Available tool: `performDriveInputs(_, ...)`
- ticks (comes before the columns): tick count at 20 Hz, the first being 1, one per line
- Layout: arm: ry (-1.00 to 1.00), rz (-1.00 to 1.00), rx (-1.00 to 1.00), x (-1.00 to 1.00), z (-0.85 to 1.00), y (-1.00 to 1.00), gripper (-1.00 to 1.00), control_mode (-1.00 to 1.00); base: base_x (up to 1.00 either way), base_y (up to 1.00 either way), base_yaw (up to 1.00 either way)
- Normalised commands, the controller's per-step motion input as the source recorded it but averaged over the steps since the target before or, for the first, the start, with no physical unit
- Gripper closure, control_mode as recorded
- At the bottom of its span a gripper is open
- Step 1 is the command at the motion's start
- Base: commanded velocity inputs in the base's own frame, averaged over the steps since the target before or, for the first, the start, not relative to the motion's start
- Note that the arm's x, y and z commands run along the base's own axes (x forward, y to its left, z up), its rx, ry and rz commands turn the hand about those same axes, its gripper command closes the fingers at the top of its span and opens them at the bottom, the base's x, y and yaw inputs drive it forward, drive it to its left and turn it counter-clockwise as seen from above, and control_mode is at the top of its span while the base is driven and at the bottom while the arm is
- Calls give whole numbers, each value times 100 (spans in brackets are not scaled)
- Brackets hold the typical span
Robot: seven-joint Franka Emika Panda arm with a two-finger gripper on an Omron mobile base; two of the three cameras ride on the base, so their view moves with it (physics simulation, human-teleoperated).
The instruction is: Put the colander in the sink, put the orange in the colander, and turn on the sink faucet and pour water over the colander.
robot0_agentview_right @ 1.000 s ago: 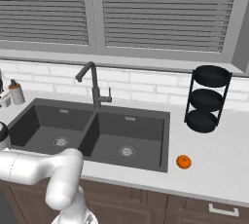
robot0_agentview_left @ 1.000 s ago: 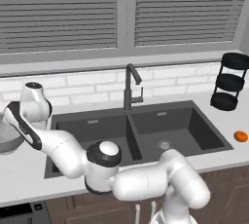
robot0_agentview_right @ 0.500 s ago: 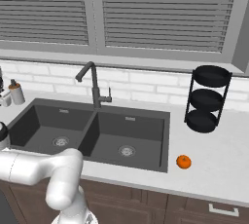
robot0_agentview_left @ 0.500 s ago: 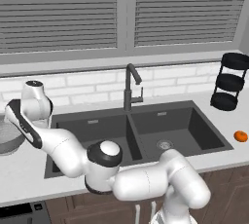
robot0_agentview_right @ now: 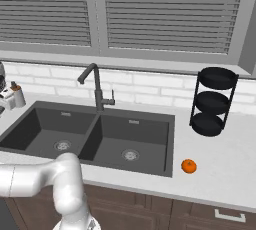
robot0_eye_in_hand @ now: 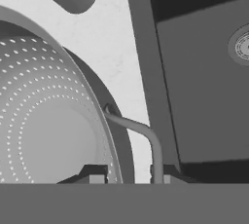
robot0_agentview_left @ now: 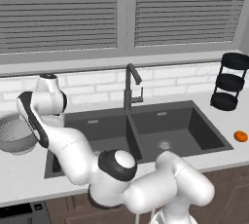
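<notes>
End effector [robot0_eye_in_hand: 129, 173] clamped on colander [robot0_agentview_left: 17, 133] handle, sink-side rim. Colander on table [robot0_agentview_left: 24, 174], just left of sink [robot0_agentview_left: 146, 130]. Lift, carry right into near basin. Orange [robot0_agentview_left: 240, 136] far right.

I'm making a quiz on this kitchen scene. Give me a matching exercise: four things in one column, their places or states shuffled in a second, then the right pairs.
Things:
1. colander
2. orange
3. sink faucet
4. gripper

Places or states:
A. on the counter right of the sink
B. stands behind the sink's divider
C. shut on the colander's rim by the handle
D. on the counter left of the sink

Pairs: 1-D, 2-A, 3-B, 4-C
</notes>
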Motion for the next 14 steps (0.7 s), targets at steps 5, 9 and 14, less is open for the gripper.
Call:
performDriveInputs(5,-3,-18,4,-86,12,-98,100,-100,0,0,0)
performDriveInputs(9,-1,-26,3,-92,2,-100,100,-100,0,0,0)
performDriveInputs(14,0,-47,1,-65,1,-89,100,-100,0,0,0)
